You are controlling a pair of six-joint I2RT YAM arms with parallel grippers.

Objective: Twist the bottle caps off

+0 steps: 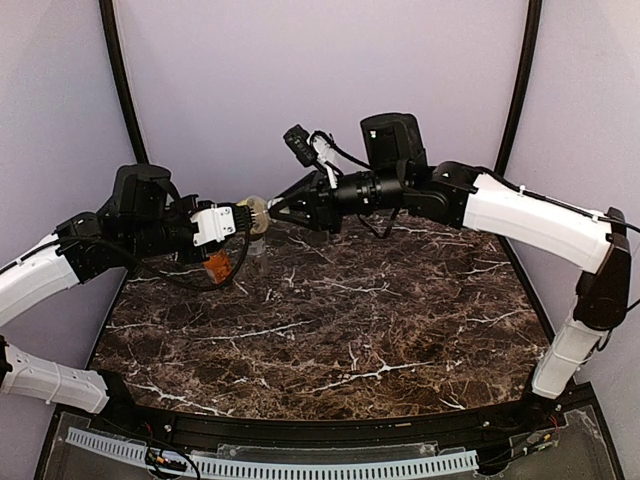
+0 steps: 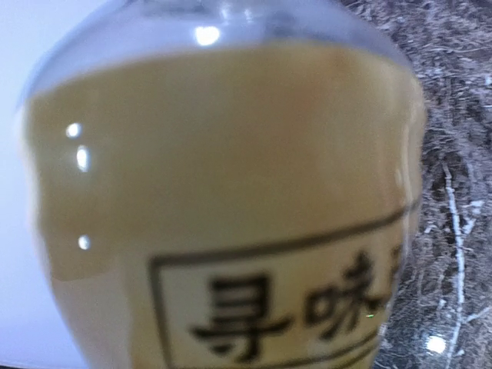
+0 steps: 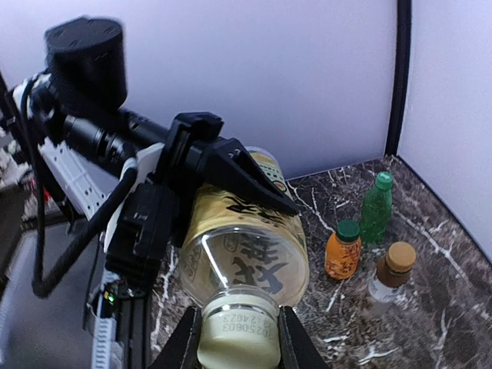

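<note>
The tall yellow tea bottle (image 3: 242,246) is held level in the air, its label filling the left wrist view (image 2: 231,192). My left gripper (image 1: 243,218) is shut around its body; one black finger (image 3: 246,178) lies across the label. My right gripper (image 3: 238,338) is shut on the cream-white cap (image 3: 238,327), one finger on each side. In the top view the right gripper (image 1: 270,212) meets the bottle's neck end (image 1: 256,214) at the back left. The left gripper's own fingers are hidden in its wrist view.
On the marble table (image 1: 350,330) stand the orange juice bottle (image 3: 342,254) with a green cap (image 3: 348,229), the slim green bottle (image 3: 375,211) with a green cap (image 3: 383,181), and the short clear bottle (image 3: 383,283) with a golden-brown cap (image 3: 400,254). The orange bottle (image 1: 217,265) sits under the left gripper.
</note>
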